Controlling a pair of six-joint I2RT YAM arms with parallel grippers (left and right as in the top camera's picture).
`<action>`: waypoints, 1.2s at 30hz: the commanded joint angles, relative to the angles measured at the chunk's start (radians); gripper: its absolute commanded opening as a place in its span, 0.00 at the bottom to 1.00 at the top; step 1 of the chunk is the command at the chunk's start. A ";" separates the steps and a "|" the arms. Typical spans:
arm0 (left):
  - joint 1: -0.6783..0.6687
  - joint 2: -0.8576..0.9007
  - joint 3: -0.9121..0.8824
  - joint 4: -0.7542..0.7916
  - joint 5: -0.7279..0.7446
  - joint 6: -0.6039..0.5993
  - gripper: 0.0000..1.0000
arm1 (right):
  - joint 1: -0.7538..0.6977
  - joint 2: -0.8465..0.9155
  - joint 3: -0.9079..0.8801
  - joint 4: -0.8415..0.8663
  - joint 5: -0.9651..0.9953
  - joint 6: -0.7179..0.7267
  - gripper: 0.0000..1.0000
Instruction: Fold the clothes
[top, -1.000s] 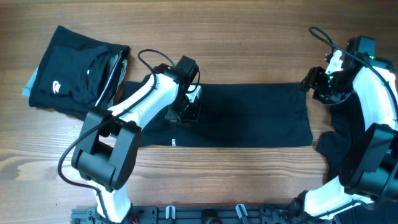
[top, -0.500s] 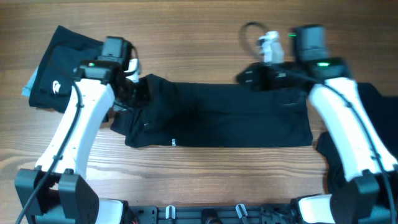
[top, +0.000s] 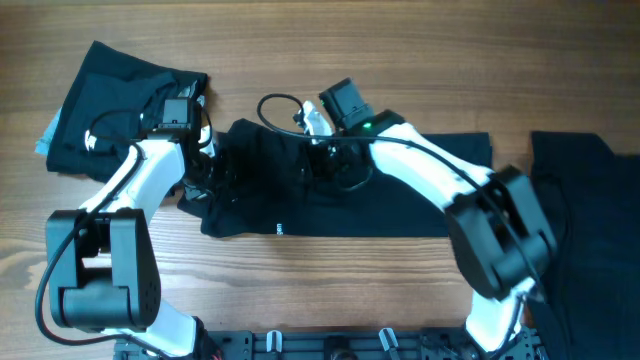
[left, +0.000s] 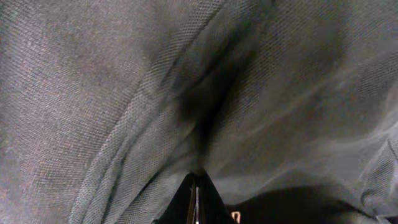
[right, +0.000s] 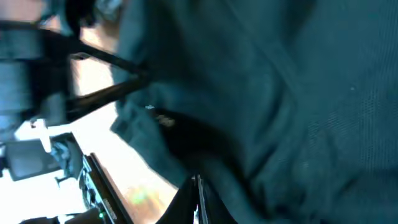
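Note:
One of the clothes, a black garment (top: 420, 200) with a small white mark on its front edge, lies spread across the table's middle, its left end rumpled. My left gripper (top: 215, 165) is shut on that rumpled left end; in the left wrist view the jaws (left: 196, 190) are pressed together with the garment's fabric (left: 124, 93) rising from their tip. My right gripper (top: 325, 165) sits low over the garment's upper middle. It is shut (right: 198, 183), with its fingers just above the dark cloth (right: 298, 93).
A folded pile of black clothes (top: 110, 110) with a white logo lies at the back left. Another black garment (top: 590, 200) lies at the right edge. Bare wood table (top: 330, 290) shows along the front, with a black rail (top: 330, 345) at the near edge.
My right arm swung left from the garment's right end to its middle and its jaws closed. My left gripper opened and closed again, pulled the left end leftward and bunched it up.

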 joint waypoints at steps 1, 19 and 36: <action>-0.016 0.004 -0.034 0.016 0.016 0.009 0.04 | 0.000 0.048 -0.003 0.028 -0.075 0.035 0.05; -0.031 0.004 -0.148 0.094 0.109 -0.018 0.04 | 0.085 0.064 -0.003 0.289 0.043 0.172 0.05; -0.031 -0.014 -0.142 0.053 0.196 -0.044 0.04 | 0.118 0.317 -0.003 0.404 0.081 0.467 0.04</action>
